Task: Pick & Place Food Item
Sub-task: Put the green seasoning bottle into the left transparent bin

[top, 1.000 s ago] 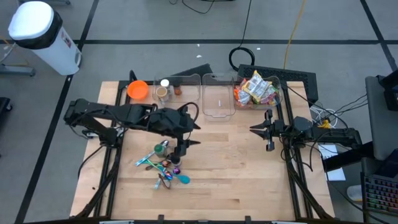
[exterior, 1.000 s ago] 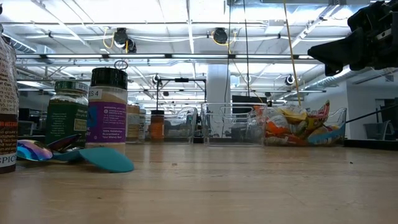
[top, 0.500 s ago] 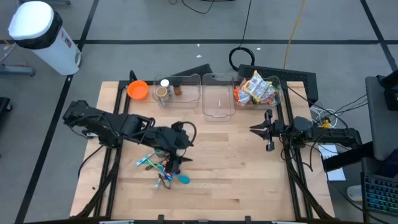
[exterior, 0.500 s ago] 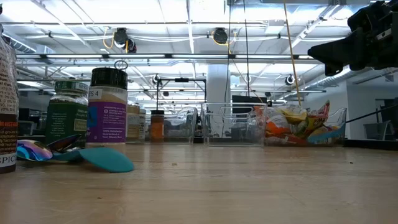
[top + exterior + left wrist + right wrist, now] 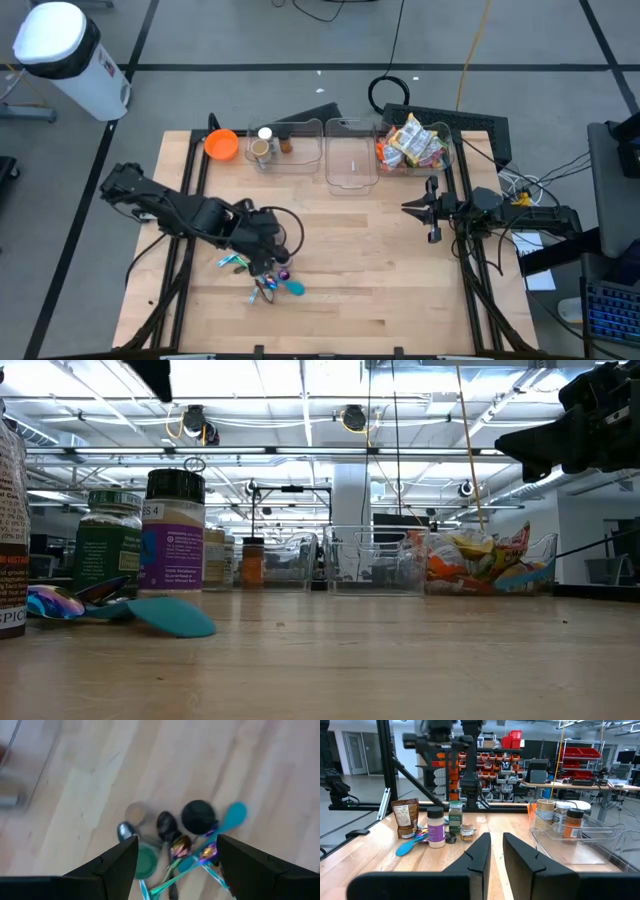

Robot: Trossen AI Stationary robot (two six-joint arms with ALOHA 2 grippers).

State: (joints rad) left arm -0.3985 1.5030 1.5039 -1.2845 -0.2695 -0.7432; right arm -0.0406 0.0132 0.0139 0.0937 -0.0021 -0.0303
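1. My left gripper (image 5: pixel 172 865) hangs with its jaws spread apart and nothing between them, right over the spice jars and spoons on the wooden table (image 5: pixel 380 280).
2. Looking down past my left fingers (image 5: pixel 117 865), I see a black-lidded jar (image 5: pixel 198 817), a green-lidded jar (image 5: pixel 145 861), a clear-topped jar (image 5: pixel 137 813) and a teal spoon (image 5: pixel 231 816) packed together below me.
3. The snack packets (image 5: pixel 412 143), the food, lie in the clear bin (image 5: pixel 443 160) at the table's far edge, well apart from that cluster.
4. My right gripper (image 5: pixel 408 208) waits near that bin, just in front of it, jaws nearly together, holding nothing.
5. An orange bowl (image 5: pixel 221 145) sits at the far edge beyond my left gripper.
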